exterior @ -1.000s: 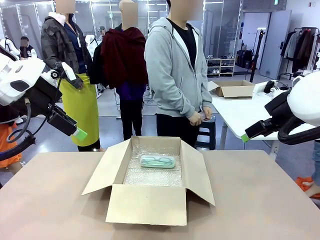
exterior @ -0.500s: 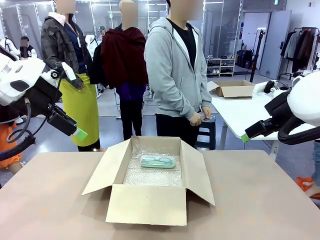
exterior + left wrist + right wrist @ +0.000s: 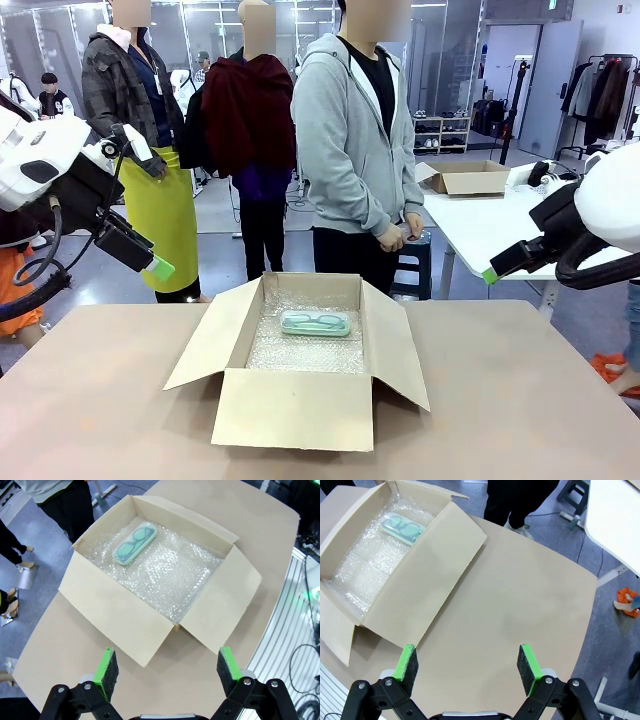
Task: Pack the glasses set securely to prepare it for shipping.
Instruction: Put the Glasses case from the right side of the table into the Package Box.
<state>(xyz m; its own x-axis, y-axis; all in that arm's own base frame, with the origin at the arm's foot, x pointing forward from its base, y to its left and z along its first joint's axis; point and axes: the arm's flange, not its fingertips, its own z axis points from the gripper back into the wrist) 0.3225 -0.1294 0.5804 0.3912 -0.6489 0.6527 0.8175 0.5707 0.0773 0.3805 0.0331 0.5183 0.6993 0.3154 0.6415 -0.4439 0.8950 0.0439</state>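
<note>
A mint green glasses case [image 3: 316,322] with a spectacles outline on top lies on bubble wrap in the far half of an open cardboard box [image 3: 300,405]. The left wrist view shows the same glasses case [image 3: 135,544] near the box's far corner, and in the right wrist view the glasses case [image 3: 404,528] sits at the upper left. My left gripper [image 3: 169,669] hangs open high above the table's left side, empty. My right gripper [image 3: 468,663] hangs open above the bare table to the box's right, also empty. In the front view the left gripper [image 3: 156,269] and the right gripper [image 3: 491,274] stand raised at either side.
The box flaps [image 3: 203,335] spread outward on all sides over the tan table [image 3: 520,400]. A person in a grey hoodie [image 3: 350,140] stands at the far edge with hands clasped. Another white table with a cardboard box [image 3: 470,178] stands at the back right.
</note>
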